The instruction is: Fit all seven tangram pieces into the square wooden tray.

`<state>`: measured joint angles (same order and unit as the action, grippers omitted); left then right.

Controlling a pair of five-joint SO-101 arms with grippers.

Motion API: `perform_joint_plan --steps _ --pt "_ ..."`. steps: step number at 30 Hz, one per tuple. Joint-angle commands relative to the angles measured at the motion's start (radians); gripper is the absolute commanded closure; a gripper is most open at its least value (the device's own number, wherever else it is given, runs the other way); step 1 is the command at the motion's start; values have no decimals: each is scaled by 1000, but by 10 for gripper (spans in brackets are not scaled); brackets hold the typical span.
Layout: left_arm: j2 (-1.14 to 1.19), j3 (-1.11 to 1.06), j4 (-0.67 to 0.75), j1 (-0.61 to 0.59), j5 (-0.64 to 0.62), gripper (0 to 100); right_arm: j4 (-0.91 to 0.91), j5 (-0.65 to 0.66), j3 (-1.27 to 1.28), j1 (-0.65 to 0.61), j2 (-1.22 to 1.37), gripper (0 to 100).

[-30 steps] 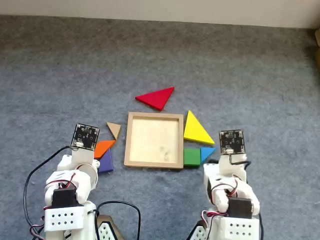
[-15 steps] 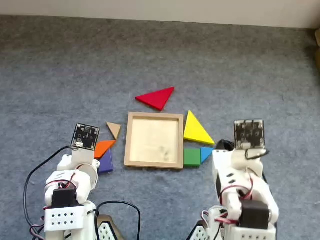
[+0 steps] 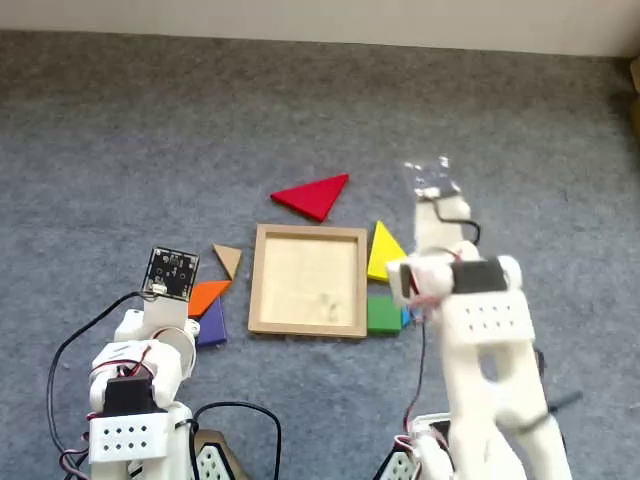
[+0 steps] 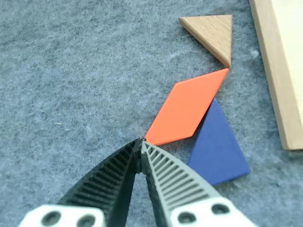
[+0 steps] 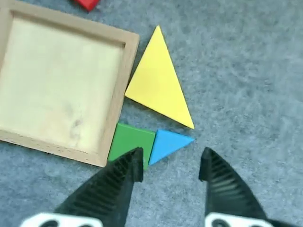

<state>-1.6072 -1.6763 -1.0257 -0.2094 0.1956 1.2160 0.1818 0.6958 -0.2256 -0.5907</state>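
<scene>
We note left arm (image 3: 140, 370): white printed shells, black servo block, red and white wires, thin black cable (image 3: 68, 345) looping off its side, square black circuit board (image 3: 172, 272) with pale dots at wrist, base plate with rows of small holes. Right arm (image 3: 485, 340): same white shells, black servo, rows of small holes on upper link, black cable near wrist. We see left claw (image 4: 140, 141): dark grey, ribbed, tapering fingers on white mounts with round screw holes. Right claw (image 5: 171, 153): likewise dark, ribbed.
</scene>
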Motion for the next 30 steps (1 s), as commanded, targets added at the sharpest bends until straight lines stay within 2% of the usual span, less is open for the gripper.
perform_joint_plan --steps 1,9,17,23,30 --pt "-12 -28 -5 -13 8 994 -2 -12 -151 -62 111 769" --pt "-12 -28 -5 -13 8 994 -2 -12 -378 -117 315 768" --pt "-12 -28 -5 -13 8 994 -2 -5 -415 -116 545 762" --pt "-12 -28 -5 -13 8 994 -4 37 -415 -139 634 642" --pt "-12 -28 -5 -13 8 994 -142 29 -414 -105 688 641"
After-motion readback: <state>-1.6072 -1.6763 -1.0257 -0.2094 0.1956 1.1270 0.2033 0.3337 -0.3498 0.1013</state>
